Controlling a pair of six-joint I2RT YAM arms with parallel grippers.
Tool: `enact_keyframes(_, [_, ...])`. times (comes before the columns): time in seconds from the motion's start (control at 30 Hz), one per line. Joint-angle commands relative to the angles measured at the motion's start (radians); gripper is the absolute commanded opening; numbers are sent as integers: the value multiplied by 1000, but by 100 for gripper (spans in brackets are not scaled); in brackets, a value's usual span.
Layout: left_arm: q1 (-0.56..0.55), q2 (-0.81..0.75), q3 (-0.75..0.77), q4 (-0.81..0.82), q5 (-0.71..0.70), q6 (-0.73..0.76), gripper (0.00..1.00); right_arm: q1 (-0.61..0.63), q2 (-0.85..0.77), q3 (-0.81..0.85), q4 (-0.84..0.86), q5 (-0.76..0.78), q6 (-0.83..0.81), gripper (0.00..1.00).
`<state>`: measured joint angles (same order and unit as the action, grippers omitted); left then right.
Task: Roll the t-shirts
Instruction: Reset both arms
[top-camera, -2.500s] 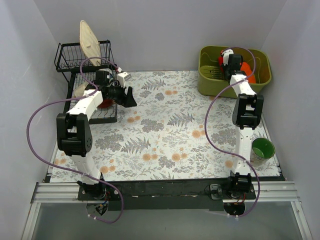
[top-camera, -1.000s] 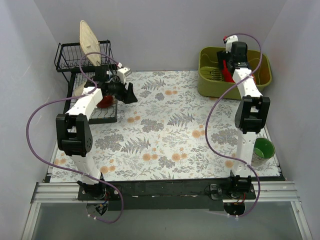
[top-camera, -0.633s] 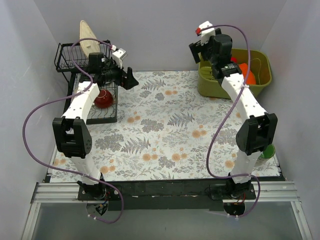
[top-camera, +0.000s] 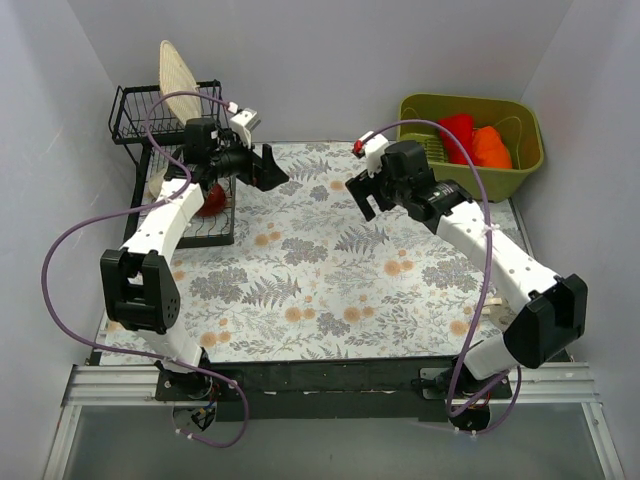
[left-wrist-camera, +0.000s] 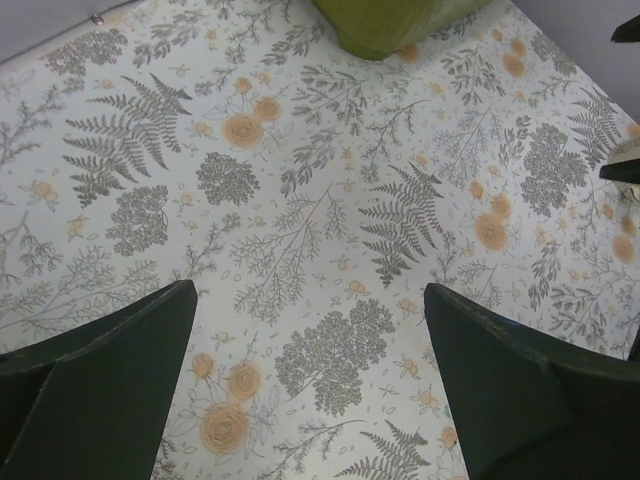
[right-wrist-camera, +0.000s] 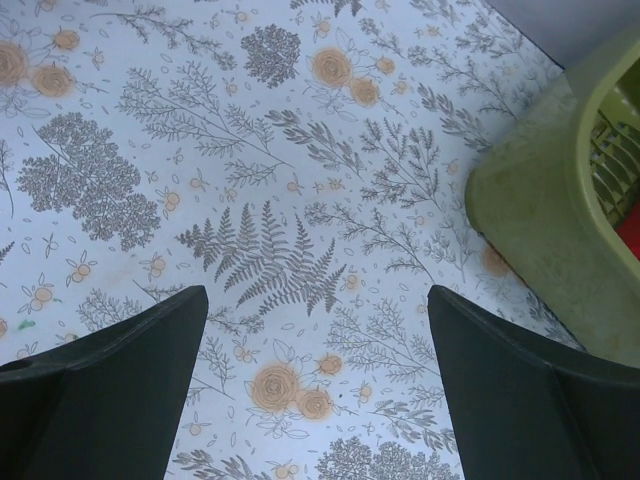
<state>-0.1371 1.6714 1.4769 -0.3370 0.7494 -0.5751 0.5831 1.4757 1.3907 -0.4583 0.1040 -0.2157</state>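
By the rack (top-camera: 135, 115) and its red bowl (top-camera: 210, 203), the left gripper (top-camera: 272, 170) hangs with jaws wide and empty. The mat (top-camera: 320, 290) holds no cloth. The right gripper (top-camera: 361, 194), also spread and empty, hovers over mid-mat. The red tee (top-camera: 456, 130) and orange bundle (top-camera: 491, 146) lie in the bin (top-camera: 415, 172) at far right, so all the rolling seems done. Earlier the left gripper was low at the rack and the right one was in the bin. The right one has since swung out over the mat.

A lab test cell dressed as a kitchen: grey walls (top-camera: 330, 70) box in a floral counter (top-camera: 330, 290), left arm (top-camera: 165, 215) and right arm (top-camera: 500, 250) bolted to its near rail (top-camera: 330, 385), rack (top-camera: 130, 125) far left, tub (top-camera: 420, 172) far right.
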Motion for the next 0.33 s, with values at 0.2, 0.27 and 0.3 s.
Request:
enact_keyframes(0.2, [-96, -117, -90, 12, -65, 18, 98, 9, -86, -10, 50, 62, -66, 99])
enact_keyframes(0.27, [-114, -128, -107, 1, -103, 43, 98, 11, -91, -22, 66, 60, -77, 99])
enact_keyframes(0.3, [-128, -130, -113, -5, -119, 61, 98, 11, -92, -25, 72, 65, -85, 99])
